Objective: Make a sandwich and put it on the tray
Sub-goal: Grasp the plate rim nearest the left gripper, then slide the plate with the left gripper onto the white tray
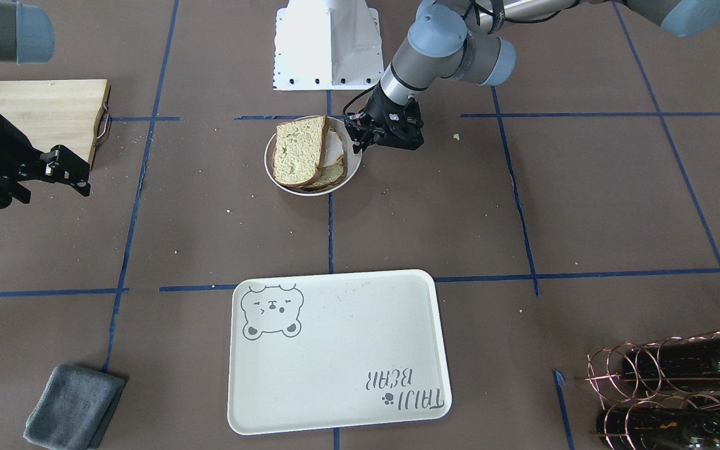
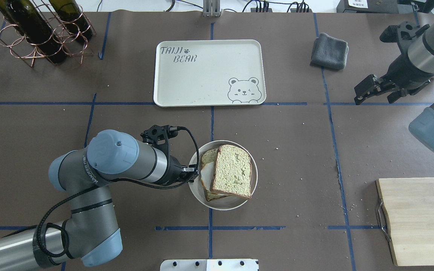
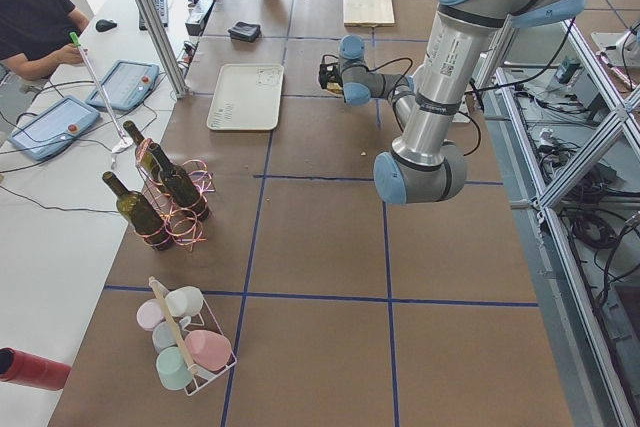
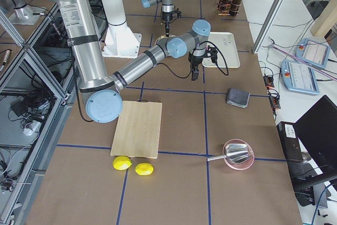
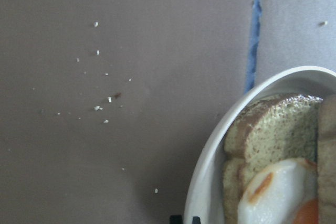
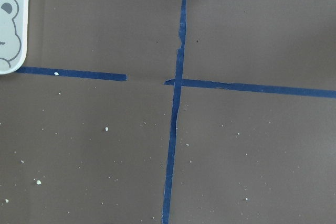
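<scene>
The sandwich [image 2: 232, 171], two brown-crusted bread slices with a white fried egg [image 5: 278, 192] between them, lies on a round grey-white plate [image 2: 224, 205] at mid table. The top slice sits askew, so the egg shows. It also shows in the front view [image 1: 300, 153]. My left gripper [image 2: 192, 175] is at the plate's left rim, its fingertips pinched on the rim [image 5: 210, 182]. The cream tray [image 2: 202, 75] with the bear drawing lies beyond the plate and holds nothing. My right gripper [image 2: 377, 97] is open and empty, far off to the right above the table.
A wooden cutting board [image 2: 420, 222] lies at the near right. A folded grey cloth [image 2: 329, 51] lies right of the tray. A copper wire rack with dark bottles [image 2: 40, 30] stands at the far left. Crumbs dot the table.
</scene>
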